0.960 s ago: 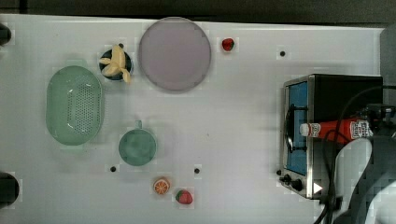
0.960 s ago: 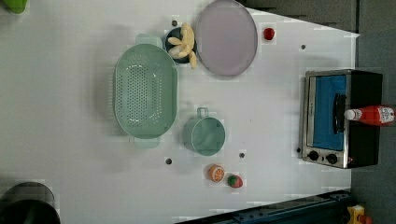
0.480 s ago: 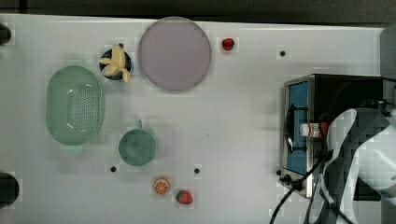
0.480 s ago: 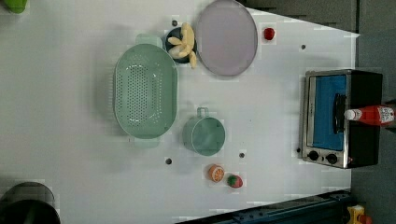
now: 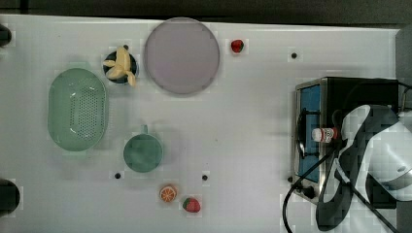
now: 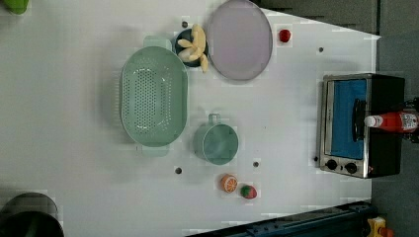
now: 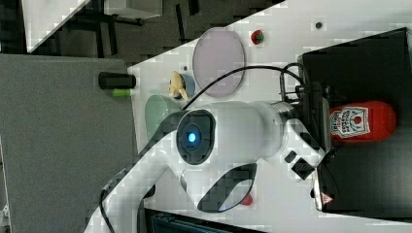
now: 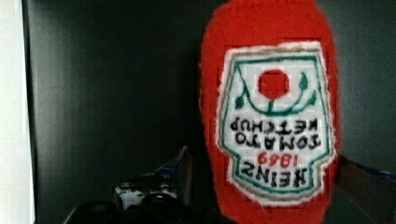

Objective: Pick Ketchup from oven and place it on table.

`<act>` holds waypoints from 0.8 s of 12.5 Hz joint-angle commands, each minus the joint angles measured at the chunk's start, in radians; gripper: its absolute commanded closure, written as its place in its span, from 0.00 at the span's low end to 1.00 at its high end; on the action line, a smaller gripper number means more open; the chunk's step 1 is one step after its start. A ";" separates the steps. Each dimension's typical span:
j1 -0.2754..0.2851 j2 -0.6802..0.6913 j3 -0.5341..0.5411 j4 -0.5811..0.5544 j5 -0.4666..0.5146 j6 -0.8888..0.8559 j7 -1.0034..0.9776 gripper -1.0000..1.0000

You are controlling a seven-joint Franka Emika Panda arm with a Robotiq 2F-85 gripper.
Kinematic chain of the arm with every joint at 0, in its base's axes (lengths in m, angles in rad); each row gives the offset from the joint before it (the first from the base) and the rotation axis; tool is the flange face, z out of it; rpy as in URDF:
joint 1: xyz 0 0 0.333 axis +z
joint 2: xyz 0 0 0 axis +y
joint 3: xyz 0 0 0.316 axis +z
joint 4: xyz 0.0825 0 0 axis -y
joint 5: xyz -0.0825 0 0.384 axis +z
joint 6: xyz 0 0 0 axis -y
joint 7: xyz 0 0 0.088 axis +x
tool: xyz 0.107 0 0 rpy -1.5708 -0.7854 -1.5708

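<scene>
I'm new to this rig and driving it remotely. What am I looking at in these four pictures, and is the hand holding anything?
The white machine is a robot arm. Three cameras look at the table from off the arm; the fourth sits on the wrist. A ketchup bottle lies on top of the black oven, and the wrist view shows its label close up. On the table lie a green colander, a mug, a plate and small fruit. The hand is open and holds nothing yet.

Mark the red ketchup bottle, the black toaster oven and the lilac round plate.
Red plastic ketchup bottle (image 6: 395,121): left view, red body.
Black toaster oven (image 6: 350,118): left view, blue glass door.
Lilac round plate (image 5: 181,55): top view, centre.
</scene>
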 commanded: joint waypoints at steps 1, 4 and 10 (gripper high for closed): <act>-0.018 -0.017 -0.014 -0.014 0.011 0.026 0.015 0.00; -0.019 -0.010 -0.013 -0.030 0.035 0.062 0.015 0.16; -0.009 -0.034 -0.014 0.013 0.029 0.055 0.015 0.36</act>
